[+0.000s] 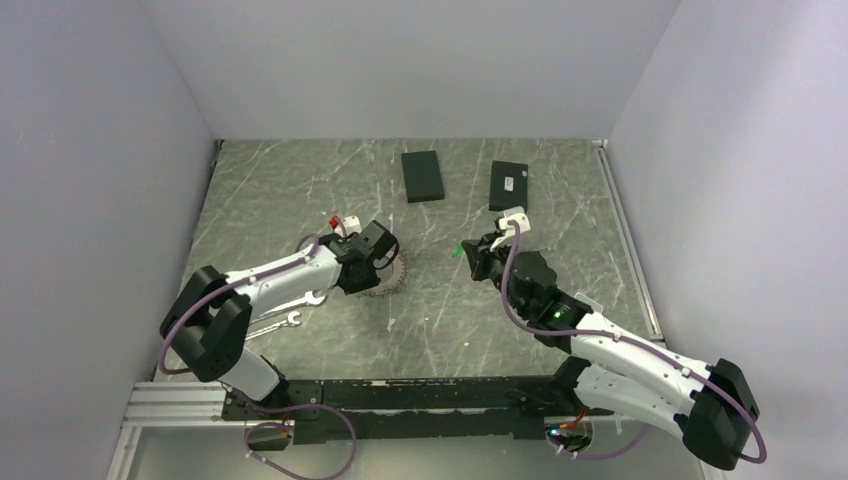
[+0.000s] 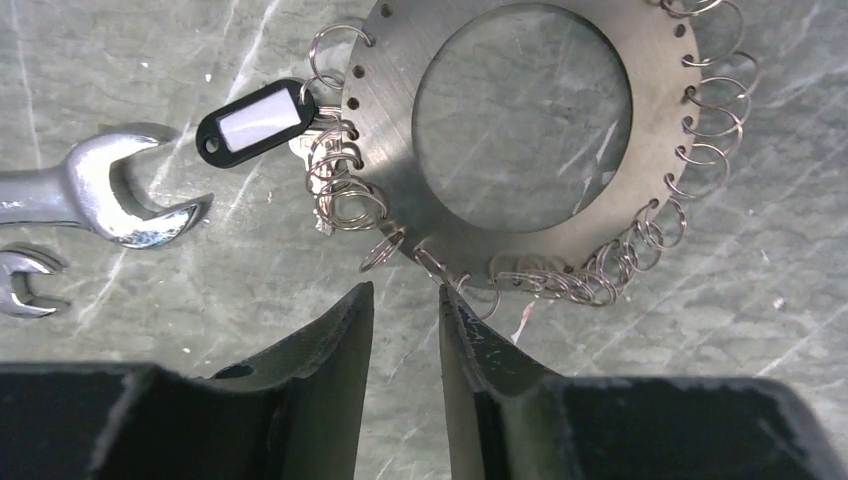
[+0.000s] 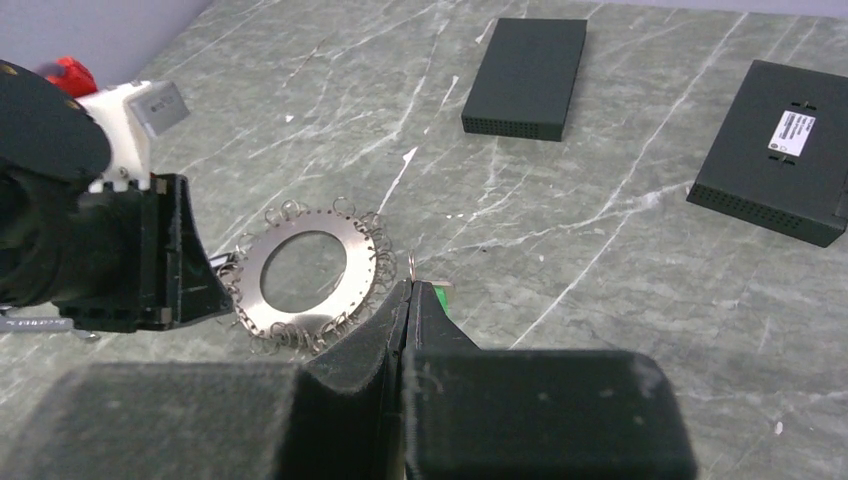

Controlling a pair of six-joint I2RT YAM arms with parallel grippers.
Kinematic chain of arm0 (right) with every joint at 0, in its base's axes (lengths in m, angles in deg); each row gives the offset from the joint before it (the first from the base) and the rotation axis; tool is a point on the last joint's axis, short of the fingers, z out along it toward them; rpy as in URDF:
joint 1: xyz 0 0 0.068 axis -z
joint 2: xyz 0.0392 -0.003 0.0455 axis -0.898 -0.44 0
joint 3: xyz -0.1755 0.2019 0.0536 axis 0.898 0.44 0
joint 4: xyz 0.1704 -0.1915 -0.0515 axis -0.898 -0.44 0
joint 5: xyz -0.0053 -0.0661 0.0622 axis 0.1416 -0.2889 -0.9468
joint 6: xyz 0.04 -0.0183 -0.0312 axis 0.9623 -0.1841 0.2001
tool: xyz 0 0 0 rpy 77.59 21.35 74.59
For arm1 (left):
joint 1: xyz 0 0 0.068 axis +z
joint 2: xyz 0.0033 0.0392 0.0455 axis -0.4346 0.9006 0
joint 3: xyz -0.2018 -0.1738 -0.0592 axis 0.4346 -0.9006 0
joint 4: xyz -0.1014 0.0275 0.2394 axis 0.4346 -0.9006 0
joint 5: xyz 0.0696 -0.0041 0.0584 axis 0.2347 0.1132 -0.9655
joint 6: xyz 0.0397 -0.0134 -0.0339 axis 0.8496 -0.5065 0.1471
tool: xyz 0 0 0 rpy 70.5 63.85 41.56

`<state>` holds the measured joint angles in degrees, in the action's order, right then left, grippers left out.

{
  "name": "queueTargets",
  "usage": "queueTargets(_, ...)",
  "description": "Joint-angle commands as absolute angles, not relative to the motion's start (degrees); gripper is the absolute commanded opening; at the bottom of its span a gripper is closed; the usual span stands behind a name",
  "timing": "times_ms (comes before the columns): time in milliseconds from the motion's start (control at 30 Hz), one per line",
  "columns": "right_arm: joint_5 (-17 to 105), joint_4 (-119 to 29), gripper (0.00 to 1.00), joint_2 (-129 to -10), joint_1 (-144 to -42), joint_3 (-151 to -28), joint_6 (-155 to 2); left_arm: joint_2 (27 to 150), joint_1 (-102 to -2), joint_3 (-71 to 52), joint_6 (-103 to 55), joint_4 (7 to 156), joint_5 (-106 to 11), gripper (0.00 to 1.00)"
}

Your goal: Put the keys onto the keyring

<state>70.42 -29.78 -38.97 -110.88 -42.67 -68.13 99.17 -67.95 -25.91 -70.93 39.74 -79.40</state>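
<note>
on the table (image 1: 300,180): one keyring (image 2: 395,160), two black boxes (image 1: 422,175) (image 1: 509,186), seemingly two wrenches (image 2: 110,195) (image 2: 25,280).

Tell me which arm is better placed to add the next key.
Probably right: the right gripper is shut on a small ring beside the keyring, while the left gripper hovers empty at its edge.

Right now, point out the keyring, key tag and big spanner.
keyring (image 2: 385,150), left wrist view, left band.
key tag (image 2: 255,121), left wrist view, white label.
big spanner (image 2: 108,187), left wrist view, open head.
</note>
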Motion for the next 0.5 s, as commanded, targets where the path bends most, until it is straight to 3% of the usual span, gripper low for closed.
queueTargets(0,69.35,-26.32,0.0,-38.57,-111.18,-42.89,-68.19,101.27,-67.94,-26.14,-76.82,43.99,-80.56,0.38)
queueTargets(133,69.13,-26.35,0.0,-38.44,-111.2,-42.74,-68.15,102.13,-67.04,-28.65,-78.99,51.7,-80.06,0.37)
queueTargets(467,69.31,-25.96,0.0,-38.15,-111.23,-42.39,-68.32,105.95,-66.98,-26.7,-82.28,46.43,-81.12,0.27)
